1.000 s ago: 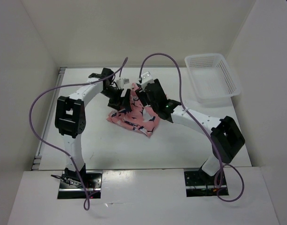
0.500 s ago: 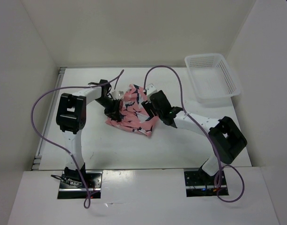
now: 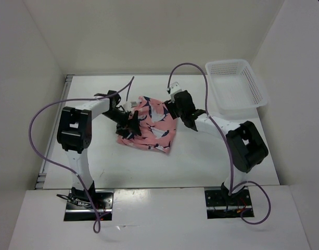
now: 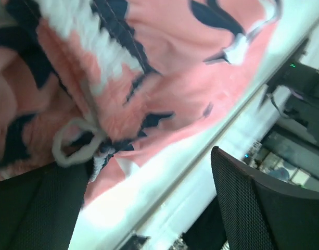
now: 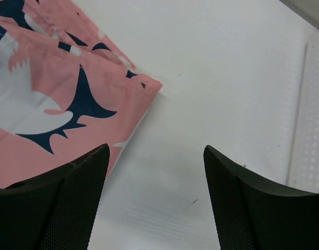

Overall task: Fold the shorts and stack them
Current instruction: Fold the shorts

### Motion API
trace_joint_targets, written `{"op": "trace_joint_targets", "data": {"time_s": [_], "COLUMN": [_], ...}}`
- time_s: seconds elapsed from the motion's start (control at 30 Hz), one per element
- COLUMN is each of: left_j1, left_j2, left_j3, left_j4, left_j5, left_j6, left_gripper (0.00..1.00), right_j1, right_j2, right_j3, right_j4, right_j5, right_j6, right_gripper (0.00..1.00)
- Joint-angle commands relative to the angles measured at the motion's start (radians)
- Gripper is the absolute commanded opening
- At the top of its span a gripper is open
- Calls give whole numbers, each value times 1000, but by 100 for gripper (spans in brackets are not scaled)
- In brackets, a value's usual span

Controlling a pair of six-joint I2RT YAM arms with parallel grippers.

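Note:
The shorts (image 3: 151, 125), salmon-pink with navy-and-white shapes, lie loosely spread and rumpled at the middle of the table. My left gripper (image 3: 133, 125) hovers low over their left part, open. In the left wrist view (image 4: 149, 208) nothing sits between its fingers, and the fabric (image 4: 164, 67) with a white drawstring loop (image 4: 76, 143) lies just beyond them. My right gripper (image 3: 171, 105) is at the shorts' far right corner, open over bare table (image 5: 154, 203), with the cloth's corner (image 5: 71, 99) beside its left finger (image 5: 55, 203).
A white mesh basket (image 3: 237, 88) stands at the back right of the table, and its rim (image 5: 310, 120) shows at the right edge of the right wrist view. Purple cables arc over both arms. White walls enclose the table on three sides.
The shorts have been spread flatter and wider toward the right. The left gripper came nearer along their left side. The right gripper drew off to their far right corner.

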Motion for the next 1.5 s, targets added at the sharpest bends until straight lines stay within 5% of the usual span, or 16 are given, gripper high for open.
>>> {"op": "trace_joint_targets", "data": {"time_s": [0.0, 0.33, 0.6, 0.83, 0.97, 1.03, 1.07, 1.1, 1.3, 1.33, 1.37, 1.4, 1.47], "left_j1": [49, -17, -126, -115, -77, -48, -37, -26, 35, 46, 46, 46, 46], "left_j2": [-60, 7, 185, 308, 386, 423, 423, 435, 423, 412, 403, 403, 394], "left_j3": [56, 294, 441, 533, 640, 655, 665, 665, 647, 647, 647, 647, 647], "left_j4": [-96, 68, 143, 176, 124, 113, 113, 113, 131, 140, 140, 140, 130], "left_j5": [72, -238, -455, -577, -525, -473, -453, -430, -353, -353, -319, -302, -243], "left_j6": [23, 23, 23, 23, 23, 23, 23, 23, 23, 23, 23, 23, 23], "left_gripper": [100, 100, 100, 100, 72, 20, 7, 5, 5, 10, 37, 51, 63], "right_j1": [-10, -10, -10, -10, -10, -10, -10, -10, -10, -10, -10, -10, -10], "right_j2": [17, 69, 87, 78, 78, 87, 87, 98, 107, 107, 107, 107, 107], "right_j3": [63, 41, 41, 41, 50, 76, 76, 99, 148, 148, 158, 167, 178], "right_j4": [67, 67, 67, 58, 58, 69, 69, 69, 87, 87, 87, 87, 87], "right_j5": [-19, -67, -67, -67, -58, -47, -47, -47, -36, -27, -27, -27, -27], "right_j6": [-15, 33, 53, 74, 74, 65, 54, 54, 24, 15, 14, 5, -4], "right_gripper": [78, 65, 65, 65, 65, 65, 65, 65, 65, 65, 65, 65, 70]}}
